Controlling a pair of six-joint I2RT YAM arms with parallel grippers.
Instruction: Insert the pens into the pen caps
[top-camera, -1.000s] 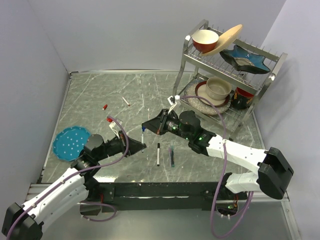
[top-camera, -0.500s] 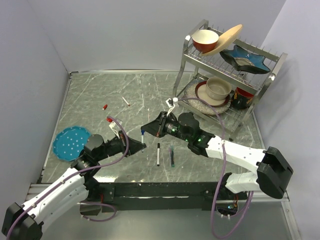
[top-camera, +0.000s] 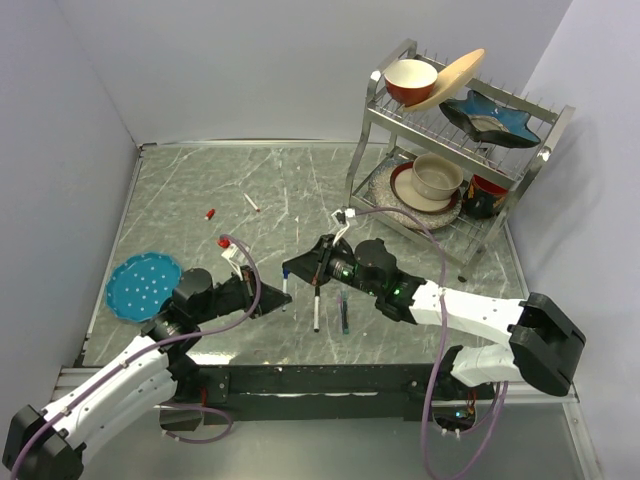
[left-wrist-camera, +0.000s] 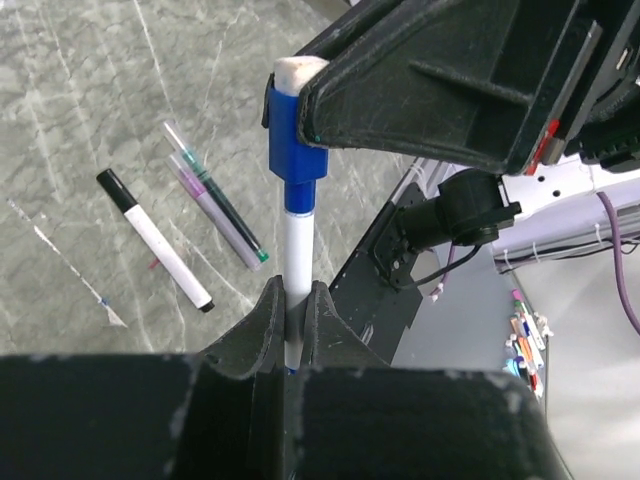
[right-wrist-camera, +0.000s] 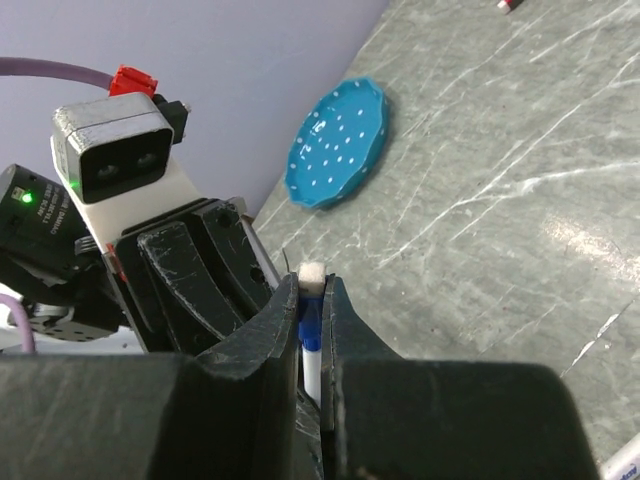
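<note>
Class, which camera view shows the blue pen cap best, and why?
Left wrist: the blue cap shows nearly whole, side-on, on the pen. Right wrist shows only a blue sliver between its fingers; the top external view shows at most a speck.

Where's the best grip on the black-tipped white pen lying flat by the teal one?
Mid-barrel on the black-tipped pen, coming straight down from above, with the gripper closing across its width. It lies flat on the table, so only its top and sides are open. The teal pen lies alongside but apart, so the gap on that side probably allows only a narrow opening.
</note>
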